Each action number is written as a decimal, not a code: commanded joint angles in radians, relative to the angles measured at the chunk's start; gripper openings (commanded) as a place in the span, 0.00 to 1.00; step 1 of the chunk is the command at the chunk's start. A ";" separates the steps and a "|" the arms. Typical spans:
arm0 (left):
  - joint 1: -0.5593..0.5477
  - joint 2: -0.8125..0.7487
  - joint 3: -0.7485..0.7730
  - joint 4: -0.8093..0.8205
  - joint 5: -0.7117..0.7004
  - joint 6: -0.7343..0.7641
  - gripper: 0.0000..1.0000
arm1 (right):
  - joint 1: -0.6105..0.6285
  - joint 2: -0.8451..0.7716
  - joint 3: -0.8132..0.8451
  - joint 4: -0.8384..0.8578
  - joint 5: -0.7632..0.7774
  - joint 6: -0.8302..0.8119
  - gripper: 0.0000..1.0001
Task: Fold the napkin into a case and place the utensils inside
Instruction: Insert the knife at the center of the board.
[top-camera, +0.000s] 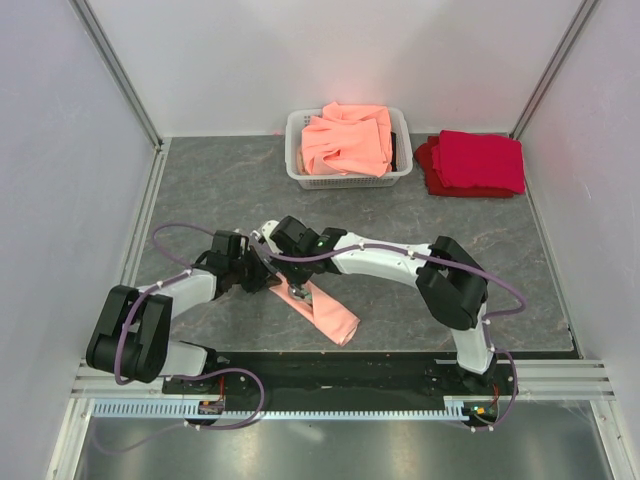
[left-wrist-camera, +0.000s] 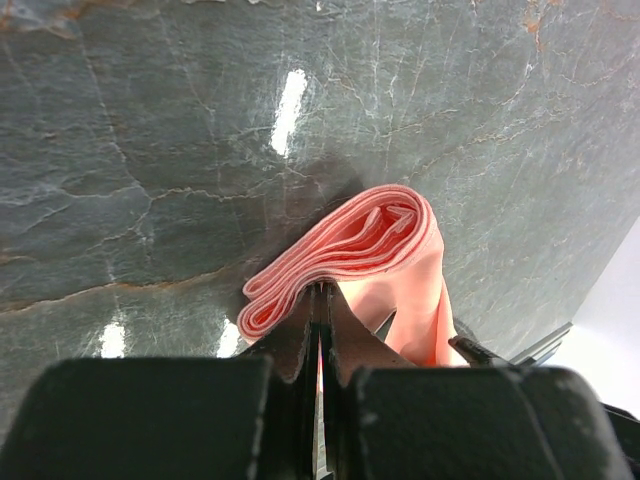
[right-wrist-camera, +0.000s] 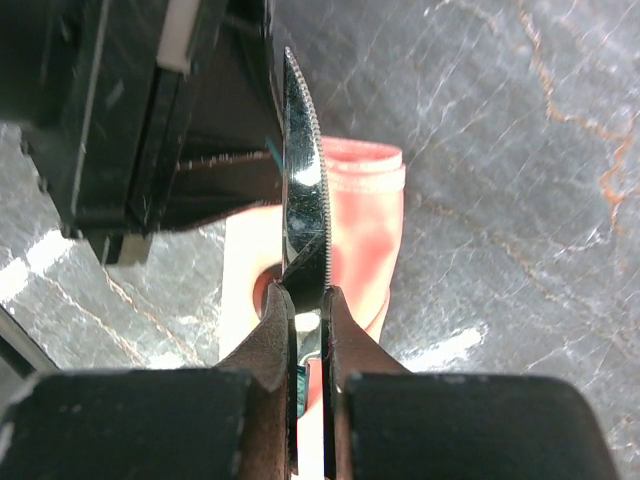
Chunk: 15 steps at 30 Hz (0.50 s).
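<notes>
The pale-pink napkin (top-camera: 325, 312) lies folded into a long strip on the dark stone table, just in front of both grippers. In the left wrist view its layered folded end (left-wrist-camera: 350, 240) curls just beyond my left gripper (left-wrist-camera: 322, 292), which is shut on a thin edge of it. My right gripper (right-wrist-camera: 308, 295) is shut on a knife (right-wrist-camera: 303, 190) with a silvery serrated blade and a teal handle, held above the napkin's end (right-wrist-camera: 368, 225). In the top view the left gripper (top-camera: 262, 278) and the right gripper (top-camera: 285, 275) are close together. A spoon is also in view on the napkin.
A white basket (top-camera: 296, 150) heaped with orange-salmon cloths (top-camera: 347, 140) stands at the back centre. Deep red folded cloths (top-camera: 475, 162) lie to its right. White walls enclose the table on three sides. The left gripper's black body (right-wrist-camera: 150, 120) is next to the knife.
</notes>
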 joint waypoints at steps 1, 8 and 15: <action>0.005 -0.019 -0.021 -0.012 -0.057 -0.019 0.02 | 0.017 -0.053 -0.039 -0.018 -0.009 0.012 0.00; 0.005 -0.029 -0.029 -0.017 -0.065 -0.028 0.02 | 0.024 -0.087 -0.111 -0.002 -0.006 0.022 0.00; 0.005 -0.036 -0.022 -0.024 -0.068 -0.028 0.02 | 0.026 -0.097 -0.149 0.008 -0.008 0.026 0.00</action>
